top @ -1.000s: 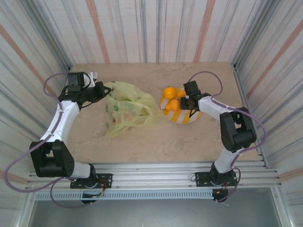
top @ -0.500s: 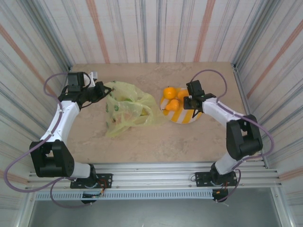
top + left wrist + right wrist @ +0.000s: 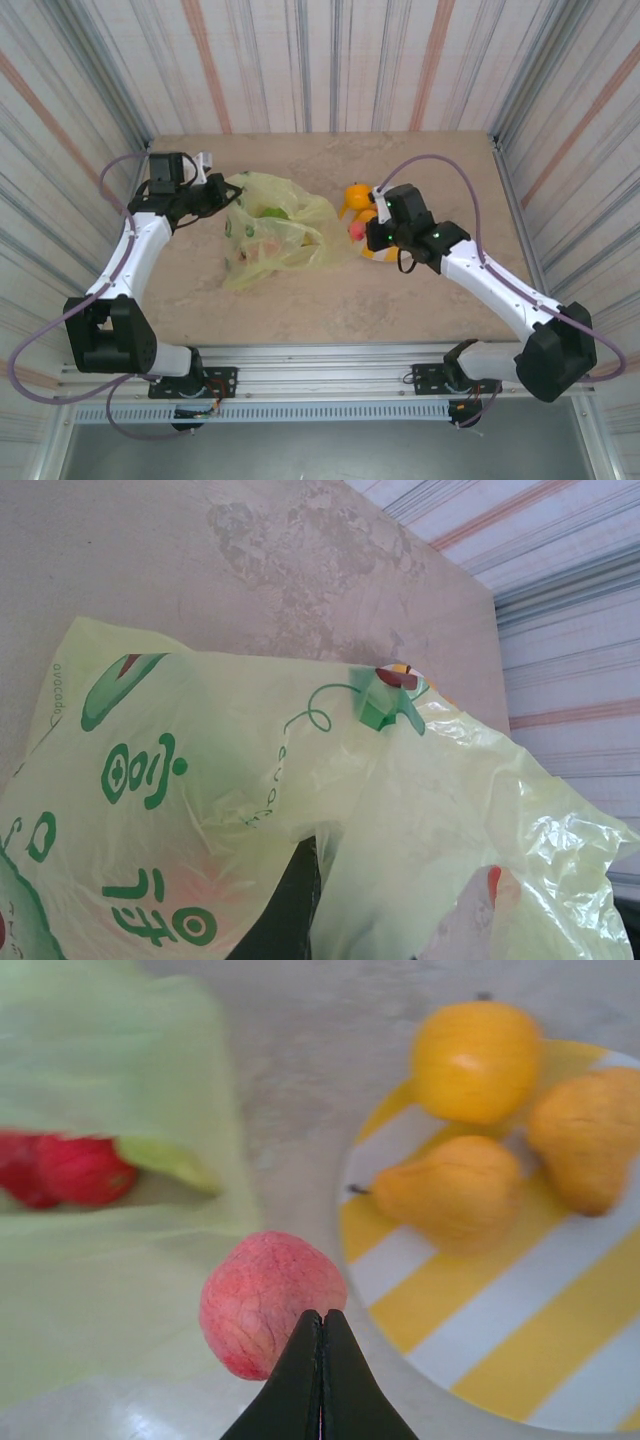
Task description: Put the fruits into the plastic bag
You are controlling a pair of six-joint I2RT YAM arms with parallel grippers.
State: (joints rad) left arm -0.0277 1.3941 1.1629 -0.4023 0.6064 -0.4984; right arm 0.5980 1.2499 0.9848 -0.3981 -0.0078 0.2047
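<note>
Three yellow-orange fruits (image 3: 455, 1192) sit on the striped plate (image 3: 500, 1330), ahead and right of the right gripper (image 3: 322, 1316). Its jaws are squeezed tight together, with a pink fruit (image 3: 270, 1295) held at the tips above the desk (image 3: 300, 300). The left gripper (image 3: 220, 190) pinches the plastic bag (image 3: 275, 235).

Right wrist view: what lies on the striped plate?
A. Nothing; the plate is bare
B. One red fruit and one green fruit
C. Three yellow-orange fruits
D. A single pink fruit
C: the striped plate carries a round orange fruit and two pear-shaped fruits, all yellow-orange. The pink fruit is held at the right gripper's tips.
</note>
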